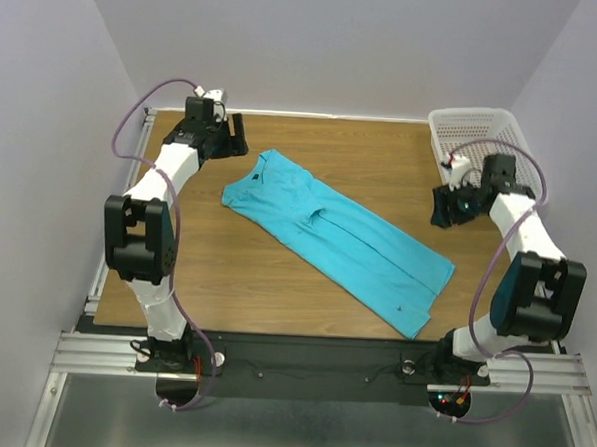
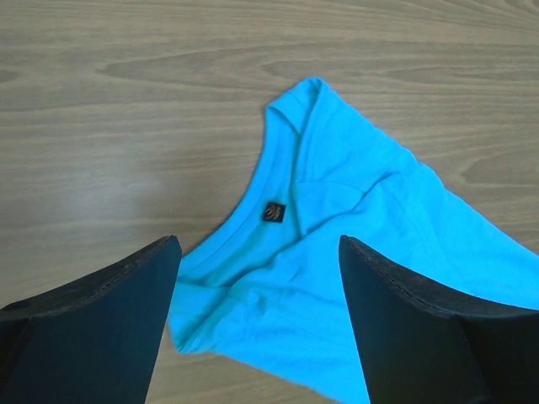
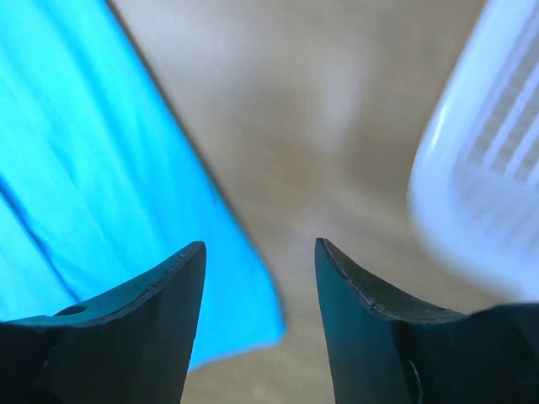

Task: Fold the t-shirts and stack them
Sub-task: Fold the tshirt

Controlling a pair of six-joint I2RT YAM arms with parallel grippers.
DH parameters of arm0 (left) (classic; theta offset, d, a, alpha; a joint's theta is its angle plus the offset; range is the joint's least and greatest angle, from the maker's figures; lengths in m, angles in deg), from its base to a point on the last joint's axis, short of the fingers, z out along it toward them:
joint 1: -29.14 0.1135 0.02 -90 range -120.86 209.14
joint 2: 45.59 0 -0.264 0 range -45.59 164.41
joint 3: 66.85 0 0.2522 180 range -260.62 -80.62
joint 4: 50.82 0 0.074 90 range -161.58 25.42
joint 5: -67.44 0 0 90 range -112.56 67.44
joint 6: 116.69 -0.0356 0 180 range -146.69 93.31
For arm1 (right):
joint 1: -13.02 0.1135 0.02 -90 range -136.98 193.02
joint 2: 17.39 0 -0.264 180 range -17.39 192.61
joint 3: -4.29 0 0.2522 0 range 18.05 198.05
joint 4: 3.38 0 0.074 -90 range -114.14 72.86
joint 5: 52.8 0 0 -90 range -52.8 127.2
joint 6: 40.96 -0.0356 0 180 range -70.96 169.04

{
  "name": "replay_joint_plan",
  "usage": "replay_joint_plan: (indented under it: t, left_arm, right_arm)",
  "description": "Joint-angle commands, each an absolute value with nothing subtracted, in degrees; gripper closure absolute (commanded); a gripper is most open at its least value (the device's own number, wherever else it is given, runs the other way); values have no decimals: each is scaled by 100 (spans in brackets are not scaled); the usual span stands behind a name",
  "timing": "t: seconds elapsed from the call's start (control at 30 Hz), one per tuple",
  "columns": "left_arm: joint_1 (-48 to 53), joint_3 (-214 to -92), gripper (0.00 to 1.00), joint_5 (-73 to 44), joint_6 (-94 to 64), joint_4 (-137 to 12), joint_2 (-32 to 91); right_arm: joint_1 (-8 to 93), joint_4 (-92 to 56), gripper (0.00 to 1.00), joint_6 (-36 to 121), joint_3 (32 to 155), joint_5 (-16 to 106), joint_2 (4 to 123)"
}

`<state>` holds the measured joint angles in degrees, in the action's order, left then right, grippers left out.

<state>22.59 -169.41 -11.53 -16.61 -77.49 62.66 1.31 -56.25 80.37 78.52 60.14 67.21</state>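
Desk [image 1: 206,269] carries one turquoise t-shirt [image 1: 338,236], diagonal mid-desk, collar far-left, hem near-right; white basket [image 1: 474,128] sits at the far-right corner. Left tool [image 2: 258,242] gapes empty by the collar; right tool [image 3: 259,244] is apart, holding nothing, beside the shirt's edge. Prob best to pinch both layers at the corners, evenly.

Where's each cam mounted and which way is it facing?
Top external: above, behind the bases, looking down at table, t-shirt, basket; both arms show.
Left wrist: on left gripper, facing down at the collar; its fingers show.
Right wrist: on right gripper, facing t-shirt edge and basket; its fingers show.
Shared: t-shirt in all three.
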Motion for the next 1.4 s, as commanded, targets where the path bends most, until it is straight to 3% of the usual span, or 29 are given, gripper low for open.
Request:
replay_joint_plan:
  t: [0.0,0.07,0.23,0.4,0.53,1.07,1.37]
  left_arm:
    - [2413,-16290,12,-1807,-1834,-7382,4803]
    - [2587,-15642,9,-1817,-1686,-7207,4173]
    - [3606,-14137,7,-476,-967,-6881,2924]
    - [3889,-12863,8,185,-745,-6670,2078]
    - [3889,-12378,8,336,-578,-6661,1656]
    - [3889,-11832,9,644,-455,-6590,1435]
    - [3889,-11771,9,688,-454,-6582,1453]
  right_arm:
    - [615,-5713,39,7999,8966,7225,7408]
    - [1061,-5704,39,7780,9660,7602,8050]
    - [1960,-5687,31,6473,11802,8263,9851]
    - [2829,-5502,30,4950,14481,7851,11748]
    - [3392,-5265,30,4307,15593,6999,12594]
    - [3701,-4755,32,4034,15841,6084,13431]
    - [3859,-4764,46,3955,15613,6743,13598]
